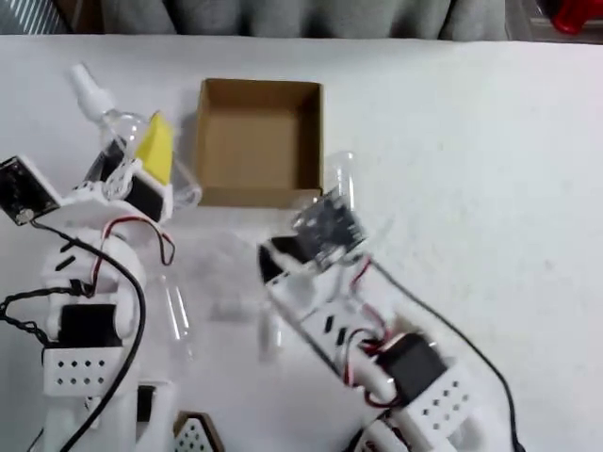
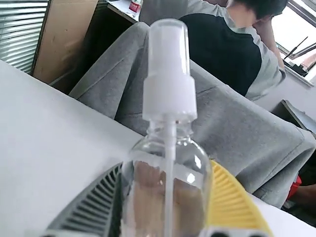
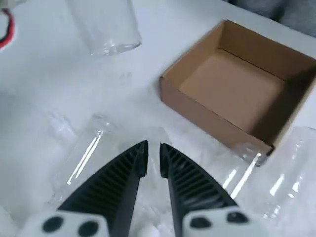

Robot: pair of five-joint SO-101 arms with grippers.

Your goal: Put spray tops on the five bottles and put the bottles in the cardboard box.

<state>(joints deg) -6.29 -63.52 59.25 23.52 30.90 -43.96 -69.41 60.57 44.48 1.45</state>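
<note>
White tabletop [image 1: 490,132] is serving as the work surface, with two arms standing side by side at its near edge.

Item 1, left gripper [image 2: 167,170], one grey ribbed jaw and one yellow: it is clamping the body of a clear round plastic bottle [image 2: 165,202]. That bottle is wearing a white plastic spray top [image 2: 169,74] on its neck, with the dip tube running down inside. In the high view it is being held tilted, just beside the left wall of the open brown cardboard box [image 1: 261,196] and outside it.

Item 2, right gripper [image 3: 153,149], black ribbed jaws: these are sitting almost together with only a slit between them, gripping nothing that can be made out. The gripper is hovering over a lying bottle [image 3: 91,153] of the same clear plastic, near the box's front wall.

Item 3, loose bottles [image 1: 175,315]: further clear ones are lying on the table around the right arm and at the box's front corner.

Step in hand, as judged: the first capped bottle is awaiting boxing, since no bottle is lying in the box yet. The next move is calling for the left arm to lift the bottle over the wall, lower it inside and let go. It is also calling for the right jaws to spread before taking a round bottle that is likely to roll.
</note>
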